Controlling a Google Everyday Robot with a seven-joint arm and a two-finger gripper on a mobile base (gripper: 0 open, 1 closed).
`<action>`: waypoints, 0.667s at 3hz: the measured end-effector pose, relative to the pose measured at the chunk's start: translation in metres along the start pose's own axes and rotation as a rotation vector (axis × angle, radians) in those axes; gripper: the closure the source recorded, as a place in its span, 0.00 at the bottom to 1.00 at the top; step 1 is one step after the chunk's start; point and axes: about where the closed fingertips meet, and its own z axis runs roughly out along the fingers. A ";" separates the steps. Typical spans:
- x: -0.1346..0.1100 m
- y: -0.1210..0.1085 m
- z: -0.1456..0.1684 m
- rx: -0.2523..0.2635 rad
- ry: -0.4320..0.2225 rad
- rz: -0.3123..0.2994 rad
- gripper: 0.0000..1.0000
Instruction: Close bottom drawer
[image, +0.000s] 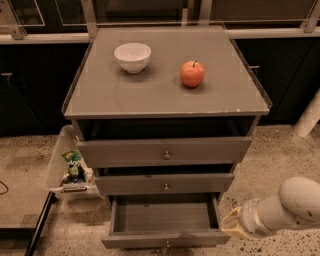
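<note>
The bottom drawer (165, 239) of the grey cabinet is pulled out and open, and its inside looks empty. Its small round knob (167, 245) sits at the middle of the front, at the lower edge of the view. My gripper (231, 225) is at the end of the white arm (290, 205), low on the right. It is right next to the drawer's front right corner. I cannot tell whether it touches the drawer.
The top drawer (165, 150) and middle drawer (165, 184) stick out a little. A white bowl (132, 56) and a red apple (192, 74) sit on the cabinet top. A clear bin (67, 167) with a snack bag stands on the floor to the left. A white pole (310, 117) is at the right.
</note>
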 end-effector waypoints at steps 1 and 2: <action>0.032 -0.006 0.059 -0.002 -0.055 0.005 1.00; 0.064 -0.015 0.104 -0.002 -0.088 -0.009 1.00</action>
